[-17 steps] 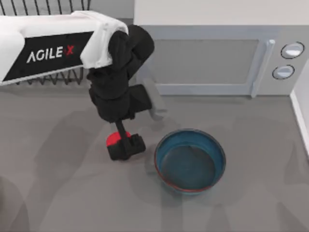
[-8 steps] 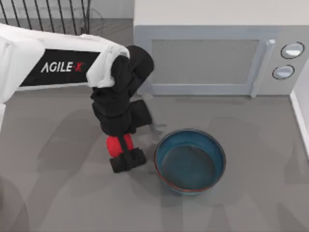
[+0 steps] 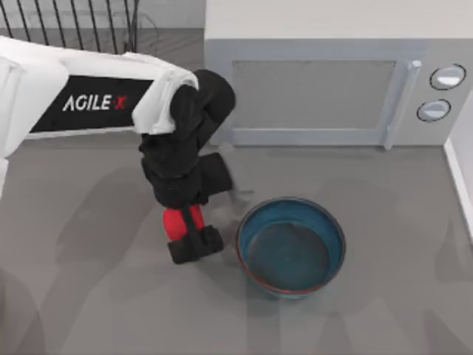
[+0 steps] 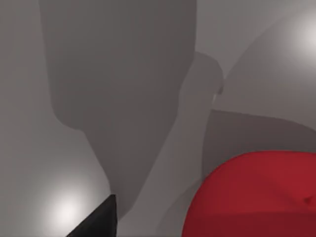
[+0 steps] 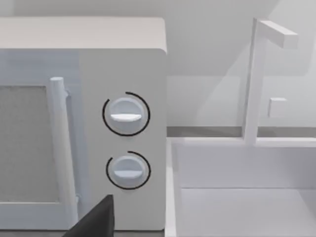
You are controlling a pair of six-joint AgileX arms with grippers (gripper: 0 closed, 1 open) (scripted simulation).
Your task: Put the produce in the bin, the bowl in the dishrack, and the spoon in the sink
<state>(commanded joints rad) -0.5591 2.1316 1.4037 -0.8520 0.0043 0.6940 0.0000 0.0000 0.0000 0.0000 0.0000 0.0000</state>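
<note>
Produce (image 3: 174,220) sits on the grey table (image 3: 89,296), just left of the bowl (image 3: 291,246), with the left gripper (image 3: 188,231) lowered onto it and its fingers not yet closed on the red lump. Bowl stands upright in front of the white microwave (image 3: 332,89), while the dishrack (image 3: 66,18) is at the table's far left corner. Right wrist view faces the microwave dials and the white sink (image 5: 242,197); whether the right gripper's fingers are apart or together cannot be told.

White left arm (image 3: 44,96) lettered AGILEX, with black wrist and claw (image 3: 191,235).
</note>
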